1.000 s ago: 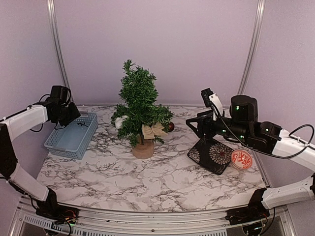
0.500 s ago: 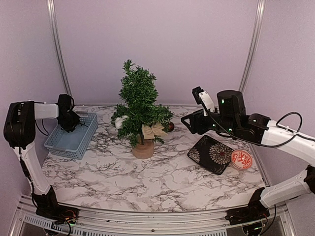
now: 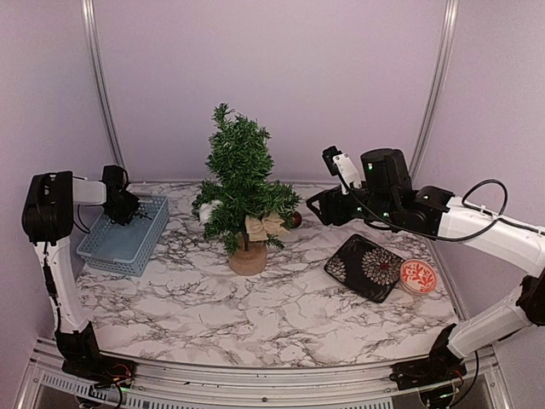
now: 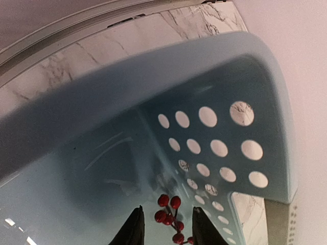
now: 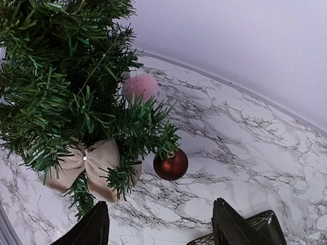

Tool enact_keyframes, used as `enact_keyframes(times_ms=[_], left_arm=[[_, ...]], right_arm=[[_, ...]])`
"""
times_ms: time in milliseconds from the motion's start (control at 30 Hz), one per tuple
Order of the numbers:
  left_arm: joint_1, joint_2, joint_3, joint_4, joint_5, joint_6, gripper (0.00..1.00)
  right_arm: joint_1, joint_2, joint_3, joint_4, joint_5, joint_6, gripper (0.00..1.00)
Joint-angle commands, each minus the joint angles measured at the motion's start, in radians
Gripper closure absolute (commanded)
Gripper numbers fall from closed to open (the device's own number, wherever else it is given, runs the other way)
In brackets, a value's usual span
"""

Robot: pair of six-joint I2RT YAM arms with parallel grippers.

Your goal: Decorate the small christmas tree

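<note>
On the table (image 3: 281, 315), one small christmas tree (image 3: 241, 170), one basket (image 3: 115, 260), two plates (image 3: 368, 267)

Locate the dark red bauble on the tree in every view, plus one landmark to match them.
Top external: the red bauble hangs at the small christmas tree's lower right edge.
Left wrist: not in it.
Right wrist: low centre, under a branch tip.
Shared landmark: the beige bow, just left of it in both.

White arms (image 3: 498, 232), black joints (image 3: 385, 170) — black cables (image 3: 484, 181)
</note>
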Motion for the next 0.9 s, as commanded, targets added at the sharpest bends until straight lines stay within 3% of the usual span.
enact_keyframes(times_ms=[0,200,500,867], left_arm=[[0.006,0.063,0.062,0.039,0.034,-0.017,0.68],[0.007,0.111,0.076,0.048,0.043,-0.042,0.7],[0.013,0.146,0.079,0.06,0.068,-0.063,0.82],[0.013,0.083,-0.006,0.081,0.08,-0.06,0.83]], right_arm=[[-0.008,0.024,0.062,-0.023,0.002,-0.011,0.33],[-0.008,0.049,0.089,-0.04,0.014,-0.016,0.33],[-0.01,0.065,0.106,-0.054,0.01,-0.006,0.33],[-0.008,0.043,0.094,-0.056,0.002,0.014,0.33]])
